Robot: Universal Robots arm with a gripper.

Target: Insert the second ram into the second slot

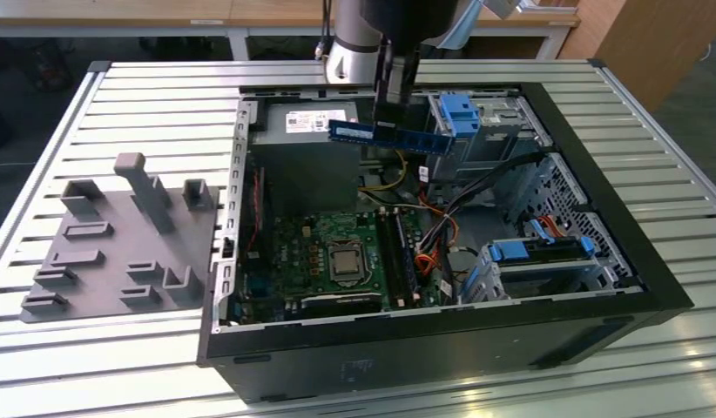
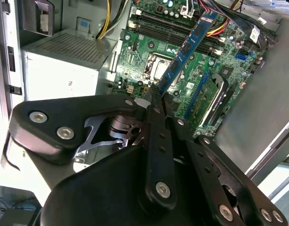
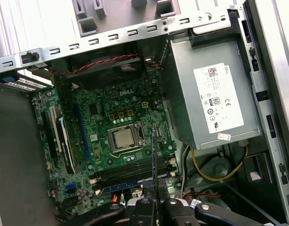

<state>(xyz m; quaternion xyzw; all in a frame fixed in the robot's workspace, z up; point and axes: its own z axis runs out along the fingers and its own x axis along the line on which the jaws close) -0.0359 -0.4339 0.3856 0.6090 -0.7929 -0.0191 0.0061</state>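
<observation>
The tool (image 1: pixel 392 122) is gripping the second ram (image 1: pixel 388 137) near its middle, its fingers closed flat on the blue stick and on nothing else. It is holding the stick roughly level in the upper middle of the exterior view, above the open computer case (image 1: pixel 649 261) and well apart from the motherboard (image 1: pixel 323 257) in the lower middle. In the first wrist view the stick is showing edge-on, hanging over the processor socket (image 3: pixel 123 139) and the memory slots (image 3: pixel 130 170) without touching them. The case is resting on the slatted surface (image 1: pixel 138 96).

The likeliest trouble from here is misalignment. A stick coming down tilted, off-centre or with its notch reversed would be jamming on the slot walls instead of seating, and extra force could be flexing the board. The narrow pinch may be letting the stick pivot. Loose cables (image 1: pixel 434 228) beside the slots could be snagging it, and the neighbouring slots are inviting a wrong pick.
</observation>
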